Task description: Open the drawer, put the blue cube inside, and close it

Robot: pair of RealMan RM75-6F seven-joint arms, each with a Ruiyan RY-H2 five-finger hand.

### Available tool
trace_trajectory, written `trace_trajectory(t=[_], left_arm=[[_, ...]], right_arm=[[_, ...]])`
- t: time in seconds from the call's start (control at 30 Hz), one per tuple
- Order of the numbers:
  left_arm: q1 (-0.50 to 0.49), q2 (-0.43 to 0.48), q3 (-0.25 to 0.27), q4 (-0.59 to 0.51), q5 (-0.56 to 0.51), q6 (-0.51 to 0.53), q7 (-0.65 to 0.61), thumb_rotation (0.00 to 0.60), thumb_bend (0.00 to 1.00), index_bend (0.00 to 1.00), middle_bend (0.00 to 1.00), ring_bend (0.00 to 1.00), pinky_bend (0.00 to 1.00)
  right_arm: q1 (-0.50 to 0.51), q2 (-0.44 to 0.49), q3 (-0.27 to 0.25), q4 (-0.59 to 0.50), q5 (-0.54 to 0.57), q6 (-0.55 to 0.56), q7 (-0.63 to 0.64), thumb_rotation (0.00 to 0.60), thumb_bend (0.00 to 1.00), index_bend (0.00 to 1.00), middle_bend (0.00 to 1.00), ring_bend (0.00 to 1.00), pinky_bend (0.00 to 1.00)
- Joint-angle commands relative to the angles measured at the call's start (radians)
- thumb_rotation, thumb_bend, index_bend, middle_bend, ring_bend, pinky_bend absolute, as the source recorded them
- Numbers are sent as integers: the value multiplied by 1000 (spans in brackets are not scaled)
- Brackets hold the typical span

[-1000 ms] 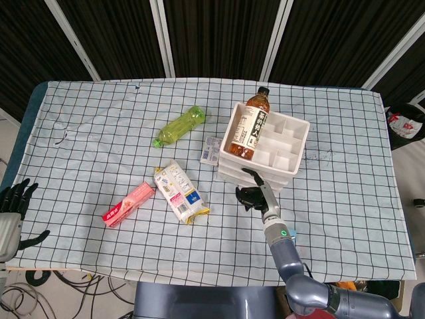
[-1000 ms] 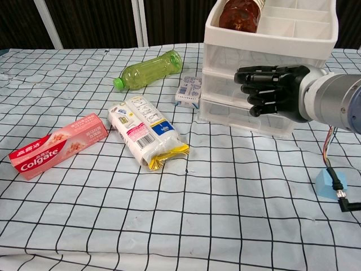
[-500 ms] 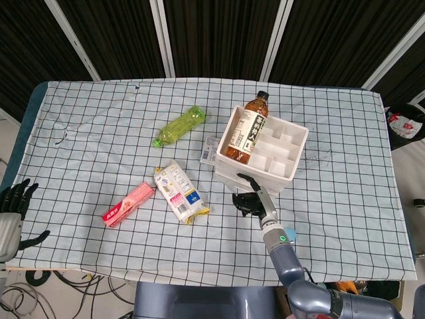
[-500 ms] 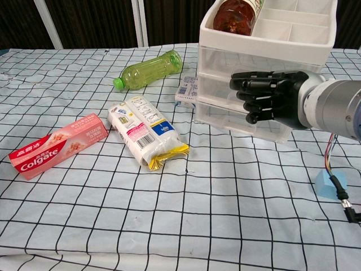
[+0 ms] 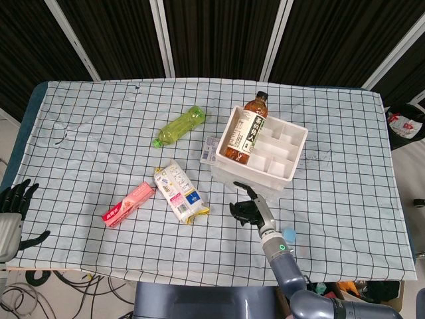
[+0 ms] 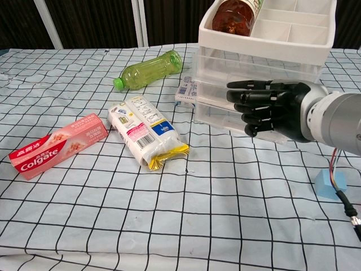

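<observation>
Pulled back toward the robot since a second ago, the right hand has dragged the whole drawer unit with it, tea bottle aboard. Its fingers curl at the drawer front, though whether they actually grip it I cannot tell. Just right of that hand's wrist waits the blue cube; the left hand hangs open, well away.

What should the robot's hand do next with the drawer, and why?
Probably keep pulling the drawer toward itself a bit more. The right hand has its fingers at the drawer front, which looks only partly out, and the blue cube waits on the table beside the arm.
</observation>
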Motion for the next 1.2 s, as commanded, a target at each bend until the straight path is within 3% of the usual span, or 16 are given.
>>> trace_trajectory(t=[0.03,0.1,0.47,0.63,0.83,1.2], left_arm=[[0,0,0,0,1,0,0,600,18,0,0,0,0],[0,0,1,0,1,0,1,600,18,0,0,0,0],[1,-2,0,3,12,11,-2,600,18,0,0,0,0],[2,-3,-3,8,22,24,-11,600,18,0,0,0,0],[3,-10,-8,25,62,65,-50,600,18,0,0,0,0],[5,-17,-8,48,73,81,-73,600,18,0,0,0,0]], right_arm=[[-4,2,-16,-6,-18,4,-8,600,428,37,843,848,769],[-6,4,-25,-10,-30,4,-13,600,428,1,841,847,769],[-31,27,-80,-62,-96,28,-39,600,428,2,839,846,769],[-49,53,-130,-113,-158,67,-88,600,428,117,840,846,769],[-43,98,-161,-159,-229,130,-207,600,428,147,839,846,768],[-26,150,-144,-166,-284,216,-350,600,428,148,840,846,769]])
